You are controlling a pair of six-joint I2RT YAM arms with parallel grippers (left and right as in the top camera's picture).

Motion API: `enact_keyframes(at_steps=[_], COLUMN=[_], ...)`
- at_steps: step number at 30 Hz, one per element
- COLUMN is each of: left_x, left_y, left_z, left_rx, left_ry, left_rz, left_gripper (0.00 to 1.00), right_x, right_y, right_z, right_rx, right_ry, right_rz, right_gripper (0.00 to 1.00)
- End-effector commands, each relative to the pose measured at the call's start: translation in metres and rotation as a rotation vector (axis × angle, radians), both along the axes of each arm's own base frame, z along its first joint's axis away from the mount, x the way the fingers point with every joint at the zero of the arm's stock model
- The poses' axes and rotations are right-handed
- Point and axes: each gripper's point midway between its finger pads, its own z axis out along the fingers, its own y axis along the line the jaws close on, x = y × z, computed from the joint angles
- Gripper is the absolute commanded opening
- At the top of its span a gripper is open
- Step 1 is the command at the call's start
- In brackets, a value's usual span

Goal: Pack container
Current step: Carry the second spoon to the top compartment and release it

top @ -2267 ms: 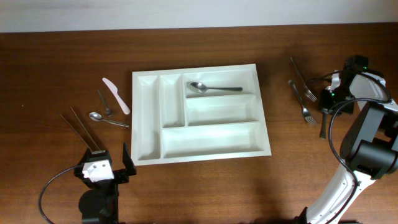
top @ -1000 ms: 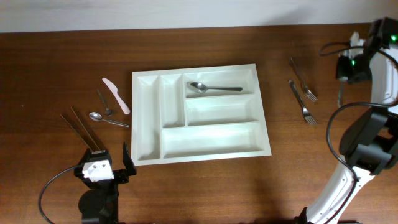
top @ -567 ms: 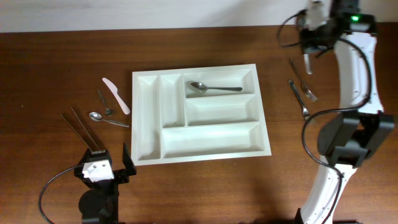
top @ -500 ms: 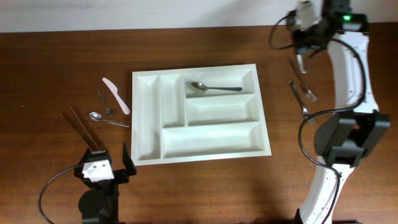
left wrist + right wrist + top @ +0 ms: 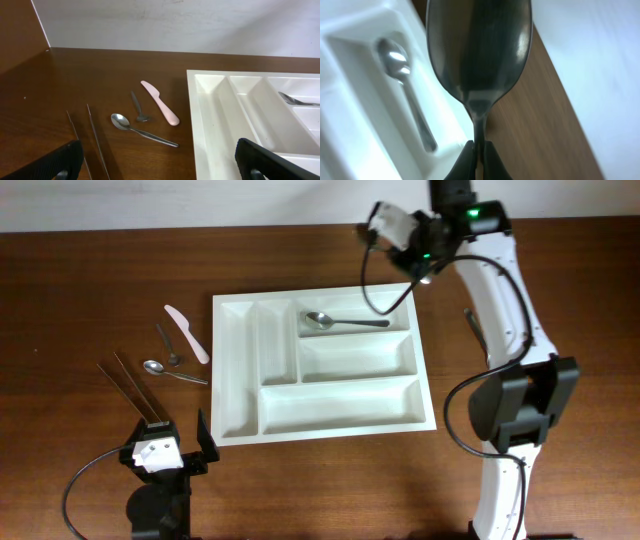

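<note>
Two claws are mine, and the nearer one is my left claw (image 5: 157,150), low over the near left of the table (image 5: 80,280). Its fingers (image 5: 65,160) are spread wide and there is nothing between them. Just beyond it lie two thin metal sticks (image 5: 92,145), side by side. Past those is a teaspoon (image 5: 142,131), with its bowl to the left and its handle running right. A little farther lies a smaller dark spoon (image 5: 137,106). A pink plastic knife (image 5: 160,102) is just to its right, near it but not touching.

To the right of these, in the middle of the table, the white tray (image 5: 218,370) lies flat. It has two narrow upright compartments on its left side and three long ones stacked near to far on its right. In the farthest long compartment lies a lone spoon (image 5: 345,321), bowl to the left and handle to the right.

Right of the tray, a slim metal utensil (image 5: 470,320) shows beside my right arm and is partly hidden by it.

Farthest of all, my right claw (image 5: 476,152) hangs above the tray's far right corner. It is pinched tight on the handle of a steel spoon (image 5: 477,50). From my wrist, that spoon's bowl fills the view above the tray's far rim, with the lone spoon to its left.
</note>
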Motion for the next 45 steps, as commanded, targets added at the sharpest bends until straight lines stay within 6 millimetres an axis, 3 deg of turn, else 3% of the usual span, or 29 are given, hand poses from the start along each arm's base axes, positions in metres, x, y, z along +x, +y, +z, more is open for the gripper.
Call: enact_keyframes(at_steps=[1,11,19,22,25,33,35,38,41,45], left_x=[0.000,0.000,0.000,0.000,0.000,0.000,0.000,0.000,0.000,0.000], left_y=[-0.001,-0.001,-0.001,-0.001,-0.001,-0.001,-0.001,-0.001,-0.001,-0.001], left_z=[0.000,0.000,0.000,0.000,0.000,0.000,0.000,0.000,0.000,0.000], left_rx=[0.013,0.013,0.013,0.013,0.013,0.013,0.013,0.013,0.013,0.013], left_ry=[-0.004,-0.004,-0.004,-0.004,-0.004,-0.004,-0.004,-0.004,-0.004,-0.004], left_rz=[-0.008,-0.008,-0.008,-0.008,-0.008,-0.008,-0.008,-0.008,-0.008,-0.008], left_gripper=[0.99,0.99,0.99,0.99,0.99,0.99,0.99,0.99,0.99,0.99], right_x=[-0.008,-0.023,-0.036,-0.036,-0.032,-0.008,0.003,0.025,0.043,0.042], right_y=[0.036,0.075,0.079,0.079,0.080,0.081,0.076,0.052,0.008,-0.051], right_z=[-0.009,-0.069,-0.107,-0.110,-0.109,-0.097,-0.087,-0.066,-0.044,-0.027], right_rx=[-0.009,-0.016,0.003,0.003,0.021,0.106,0.131,0.162,0.172,0.165], right_ry=[-0.025,0.104,0.224,0.230,0.237,0.238,0.233,0.214,0.183,0.204], right_rz=[0.171,0.249,0.262,0.258,0.213,-0.017,-0.122,-0.355,-0.593,-0.753], right_gripper=[0.04,0.04,0.04,0.04,0.34,0.51,0.57,0.58,0.58,0.75])
